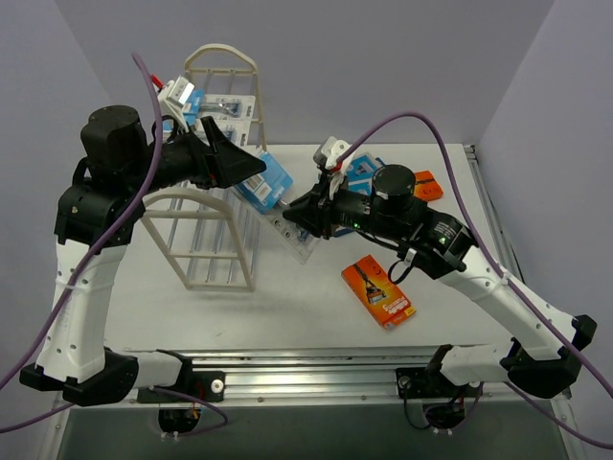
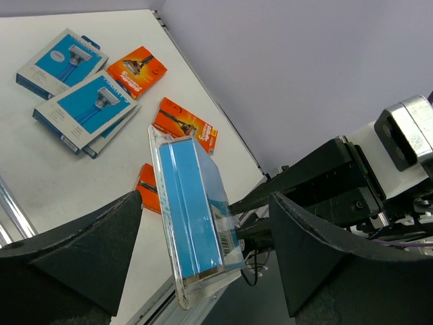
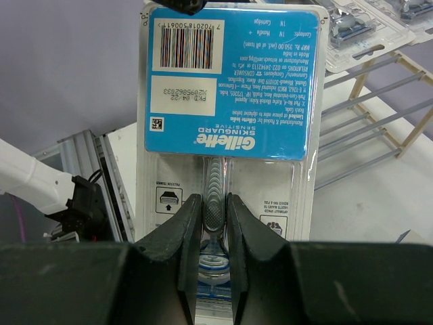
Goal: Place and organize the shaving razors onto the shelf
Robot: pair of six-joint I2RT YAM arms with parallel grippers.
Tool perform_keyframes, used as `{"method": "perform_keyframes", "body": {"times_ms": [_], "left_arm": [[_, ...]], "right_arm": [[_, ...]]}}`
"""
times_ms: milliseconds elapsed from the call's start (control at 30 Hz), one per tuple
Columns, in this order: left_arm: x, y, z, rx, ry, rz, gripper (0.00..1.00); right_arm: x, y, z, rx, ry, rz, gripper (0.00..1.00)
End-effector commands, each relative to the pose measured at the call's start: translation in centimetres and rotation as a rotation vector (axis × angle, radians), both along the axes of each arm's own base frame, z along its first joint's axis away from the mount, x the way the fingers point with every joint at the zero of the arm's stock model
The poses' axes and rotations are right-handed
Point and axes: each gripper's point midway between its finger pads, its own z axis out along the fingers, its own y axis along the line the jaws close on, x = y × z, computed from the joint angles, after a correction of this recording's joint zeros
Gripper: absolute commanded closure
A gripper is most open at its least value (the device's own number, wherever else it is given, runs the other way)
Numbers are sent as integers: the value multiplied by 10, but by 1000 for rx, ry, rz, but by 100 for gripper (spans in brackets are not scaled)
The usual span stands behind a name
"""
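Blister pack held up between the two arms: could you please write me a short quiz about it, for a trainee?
1. True or false: the right pincer is shut on the blister pack.
2. Choose one. The left pincer is: A) clamped on the pack; B) open, one finger on each side of the pack; C) out of view.
3. Fill in: the orange box nearest the arm bases lies on the ____.
Key: 1 true; 2 B; 3 table.
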Motion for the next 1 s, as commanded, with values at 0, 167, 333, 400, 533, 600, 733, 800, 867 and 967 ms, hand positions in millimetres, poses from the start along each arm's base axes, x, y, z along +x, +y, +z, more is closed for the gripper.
{"method": "perform_keyframes", "body": {"times_ms": [0, 167, 333, 400, 533, 600, 733, 800, 867, 967], "left_arm": [[-3, -7, 0, 1, -13, -33, 16], [-10, -17, 1, -7, -10, -84, 35], [-8, -18, -8, 25, 11, -81, 43], [-8, -19, -10, 28, 12, -83, 46], [-6, -18, -14, 39, 17, -77, 57], [-5, -18, -13, 40, 12, -70, 65], [-2, -12, -4, 38, -14, -24, 97], [0, -9, 0, 36, -24, -1, 98], [4, -4, 6, 34, -33, 40, 98], [6, 6, 16, 8, -37, 89, 98]], "right_arm": [[0, -6, 31, 63, -86, -24, 100], [7, -8, 35, 76, -102, -65, 100], [10, -8, 40, 95, -116, -84, 100], [11, -8, 40, 96, -118, -86, 100], [10, -10, 38, 98, -121, -89, 100], [10, -10, 35, 94, -118, -90, 100], [13, -18, 36, 99, -116, -136, 93], [13, -21, 38, 106, -118, -149, 88], [14, -30, 46, 131, -123, -185, 64], [13, -41, 58, 182, -136, -226, 42]]}}
